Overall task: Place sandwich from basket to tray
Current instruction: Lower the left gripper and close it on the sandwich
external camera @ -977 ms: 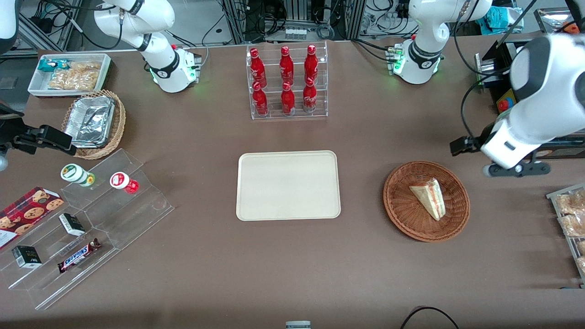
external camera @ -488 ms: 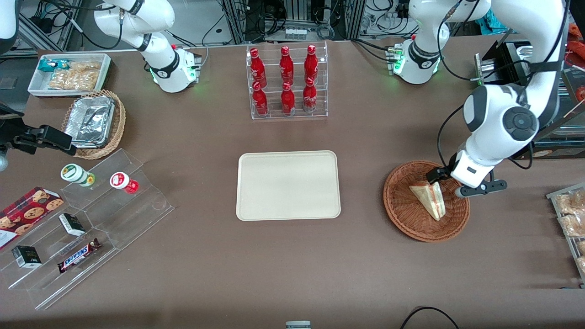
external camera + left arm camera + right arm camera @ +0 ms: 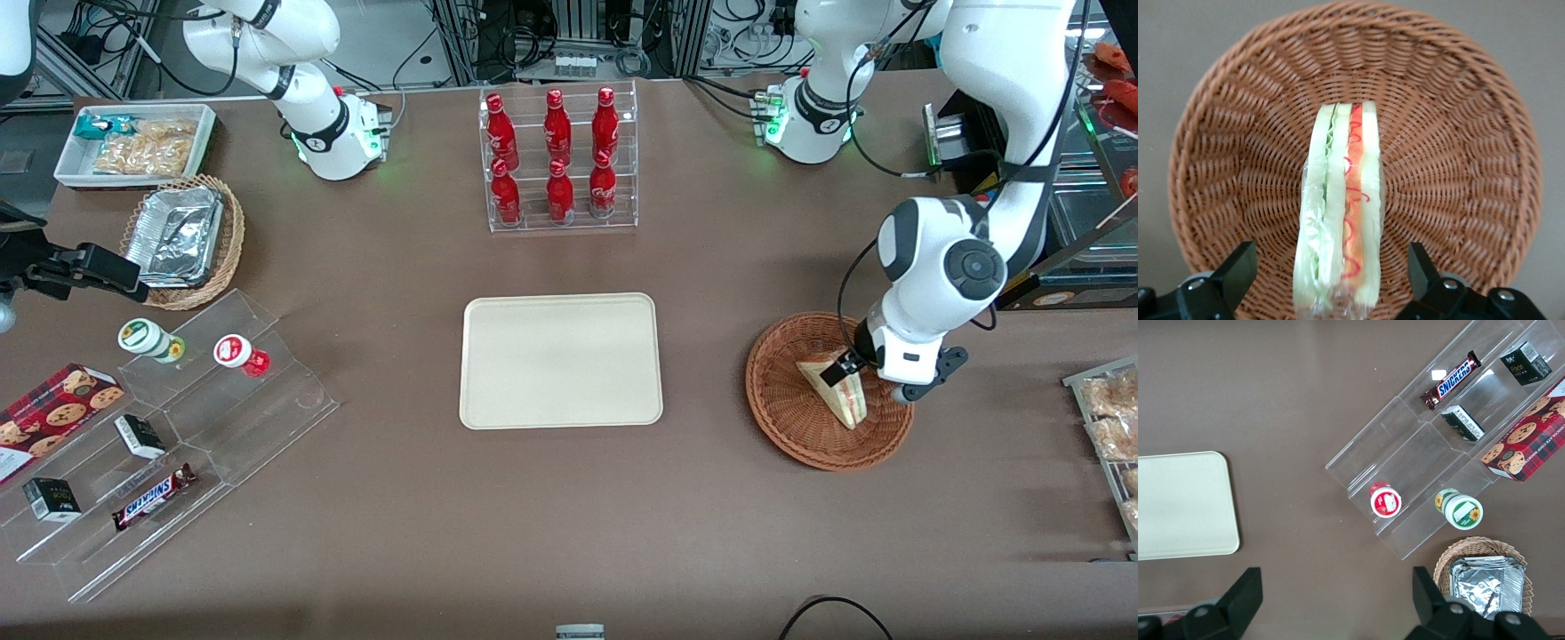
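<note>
**Operator:** Report containers and contents, from the parked arm's end of the table to yours.

**Arm:** The white bin (image 3: 135,142) holds packaged snacks. Nearer the front camera, the tan basket (image 3: 185,240) holds foil containers (image 3: 175,234). The clear stepped rack (image 3: 169,436) carries two small cups (image 3: 151,340), two dark boxes, a Snickers bar (image 3: 153,497) and a cookie box (image 3: 53,416). At table centre, the clear bottle stand (image 3: 558,158) holds six red bottles. Nearer the camera than that, the tray (image 3: 561,360) has nothing on it. Toward my end, the basket (image 3: 782,418) holds the sandwich (image 3: 840,396).

**Operator:** Describe the sandwich.

**Arm:** One triangular wedge of white bread in clear wrap. My wrist view shows it (image 3: 1341,207) resting on edge across the middle of the basket (image 3: 1458,120), cut face up: pale bread layers, green filling along one side, red and orange filling through the middle.

**Operator:** Gripper state and contact?

**Arm:** My gripper (image 3: 845,369) is above the basket, directly over the sandwich. The fingers are spread wide. In the wrist view one fingertip (image 3: 1238,263) stands on each side of the wedge, both clear of it. Nothing is grasped; no contact with sandwich or wicker is visible.
</note>
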`<state>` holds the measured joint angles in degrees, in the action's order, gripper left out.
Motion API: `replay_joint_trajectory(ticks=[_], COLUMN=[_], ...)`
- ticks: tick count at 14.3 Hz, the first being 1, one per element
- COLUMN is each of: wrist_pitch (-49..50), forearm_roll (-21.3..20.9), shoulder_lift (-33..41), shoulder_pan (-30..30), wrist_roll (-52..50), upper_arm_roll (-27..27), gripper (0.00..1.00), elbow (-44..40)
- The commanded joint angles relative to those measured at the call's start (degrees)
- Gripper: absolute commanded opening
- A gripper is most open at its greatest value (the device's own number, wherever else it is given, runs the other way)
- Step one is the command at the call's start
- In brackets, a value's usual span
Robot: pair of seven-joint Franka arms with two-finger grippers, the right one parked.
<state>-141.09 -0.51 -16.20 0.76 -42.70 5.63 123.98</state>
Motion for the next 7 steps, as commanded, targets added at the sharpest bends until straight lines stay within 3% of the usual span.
replay_joint_trajectory(ticks=[1, 2, 3, 5, 7], wrist_pitch=[-0.7, -0.3, -0.1, 2.3, 10.7], forearm_roll=[-0.5, -0.5, -0.5, -0.5, -0.5], shoulder_lift=[-2.0, -1.9, -1.6, -0.9, 0.3], shoulder_pan=[-0.1, -0.1, -0.1, -0.1, 0.6], wrist_roll=[-2.1, -1.8, -1.9, -1.9, -1.5], upper_arm_roll=[0.3, 0.3, 0.3, 0.4, 0.5], gripper=[0.62, 0.37, 0.22, 0.11, 0.1], elbow=[-1.0, -1.0, -1.1, -1.5, -5.8])
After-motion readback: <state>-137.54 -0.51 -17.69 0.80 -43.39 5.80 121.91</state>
